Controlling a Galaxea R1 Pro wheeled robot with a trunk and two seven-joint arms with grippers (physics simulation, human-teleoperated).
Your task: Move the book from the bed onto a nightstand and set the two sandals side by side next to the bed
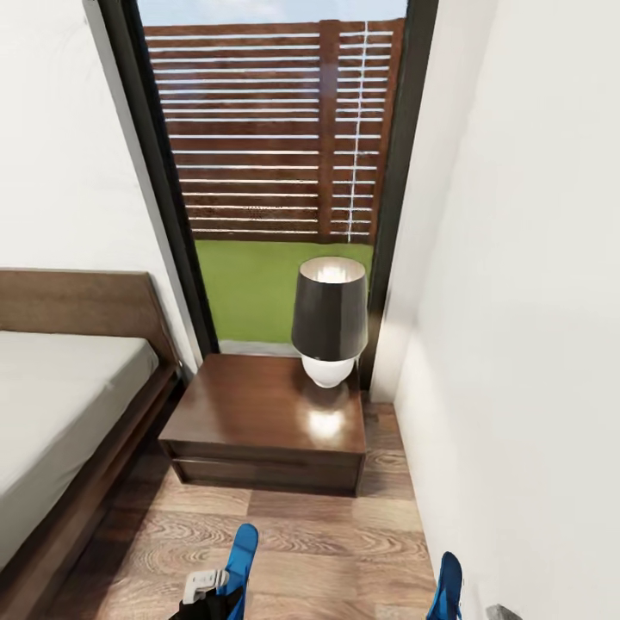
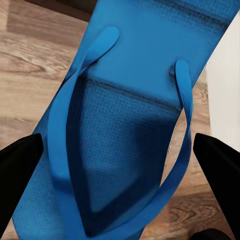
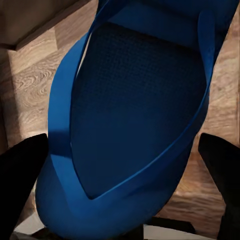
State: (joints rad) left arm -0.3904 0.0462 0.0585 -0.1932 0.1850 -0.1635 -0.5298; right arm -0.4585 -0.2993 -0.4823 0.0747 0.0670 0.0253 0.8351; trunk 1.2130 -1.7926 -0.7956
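1. While each arm carries a sandal, the left gripper (image 2: 117, 165) has its dark fingers (image 2: 17, 172) spread wide either side of the left sandal (image 2: 135, 95); the sole sits between them, strap side to the camera, so I judge it held, though the contact itself is hidden.
2. Likewise the right gripper (image 3: 122, 175) shows both fingers (image 3: 220, 170) parted around the right sandal (image 3: 135, 115).
3. From the head, both blue soles (image 1: 242, 551) (image 1: 448, 585) stand above the plank floor (image 1: 327, 542), short of the nightstand (image 1: 258, 405).
4. Left of the nightstand lies the bed (image 1: 60, 405); no book shows on the visible mattress corner.
5. On the nightstand's far right corner stands a lamp (image 1: 329, 319); beyond it, the window (image 1: 275, 129) and fence.
6. To do the step well: lower both soles flat onto the floor strip beside the bed frame, toes pointing the same way, edges close and parallel, then release gently so neither flips.
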